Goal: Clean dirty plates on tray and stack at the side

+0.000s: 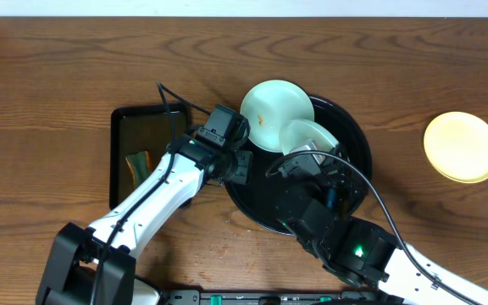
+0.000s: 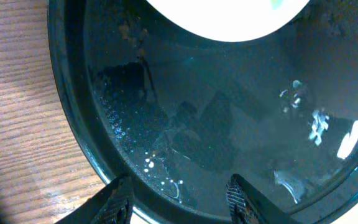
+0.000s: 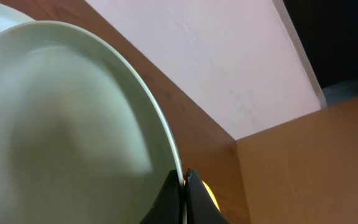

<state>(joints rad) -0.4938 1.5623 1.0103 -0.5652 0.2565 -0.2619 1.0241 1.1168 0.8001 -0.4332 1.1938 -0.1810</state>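
The big round black tray [image 1: 354, 182] lies mid-table. One mint plate [image 1: 274, 108] with an orange smear rests on its upper-left rim; its edge shows in the left wrist view [image 2: 229, 18]. My right gripper [image 1: 312, 157] is shut on the rim of a second mint plate [image 1: 305, 134] and holds it tilted above the tray. The right wrist view shows the fingers [image 3: 184, 186] pinching that plate [image 3: 67, 124]. The yellow plate [image 1: 462, 146] lies on the table at the right. My left gripper [image 1: 237, 165] is open at the tray's left rim, its fingers [image 2: 179, 202] above the rim [image 2: 73, 118].
A smaller rectangular black tray [image 1: 121, 135] with a brown sponge [image 1: 136, 165] sits left of the big tray, under my left arm. The wet tray floor [image 2: 185, 124] shows droplets. A pale wall [image 3: 229, 56] backs the table's far edge.
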